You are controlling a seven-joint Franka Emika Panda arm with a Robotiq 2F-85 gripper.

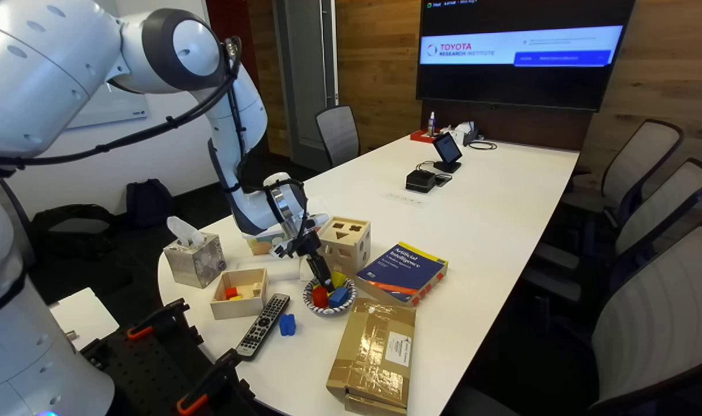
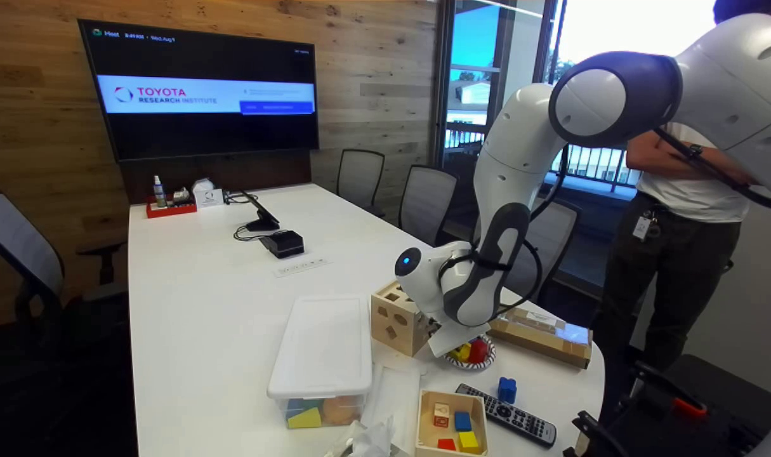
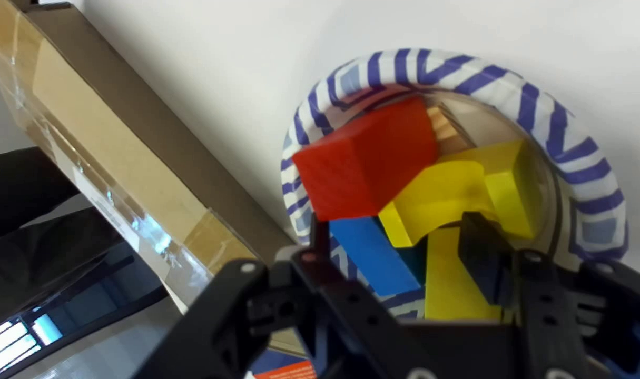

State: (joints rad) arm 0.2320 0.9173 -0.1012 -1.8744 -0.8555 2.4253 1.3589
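We see the arm (image 1: pixel 235 110) arched high and dropping steeply, bent at the wrist (image 1: pixel 293 199) so that the gripper (image 3: pixel 397 234) slants down into the striped bowl (image 3: pixel 446 68), which sits on the desk (image 1: pixel 472 202) between the wooden cube (image 1: pixel 351 245) and the taped carton (image 1: pixel 368 346). In an exterior view we can follow a dark finger (image 1: pixel 320 273) past the rim; in an exterior view where the wrist hides that, we find a standing person (image 2: pixel 667 266). Only the wrist view plainly gives us the scrap of bare wood (image 3: pixel 449 131) beside the red block (image 3: pixel 372 158) in the bowl. There, too, we see the gripper released, its fingers well parted, with the blue block (image 3: pixel 375 255) and parts of the yellow arch (image 3: pixel 441 189) and lower yellow block (image 3: pixel 443 279) showing between them. Whether either fingertip touches a block, we cannot tell.
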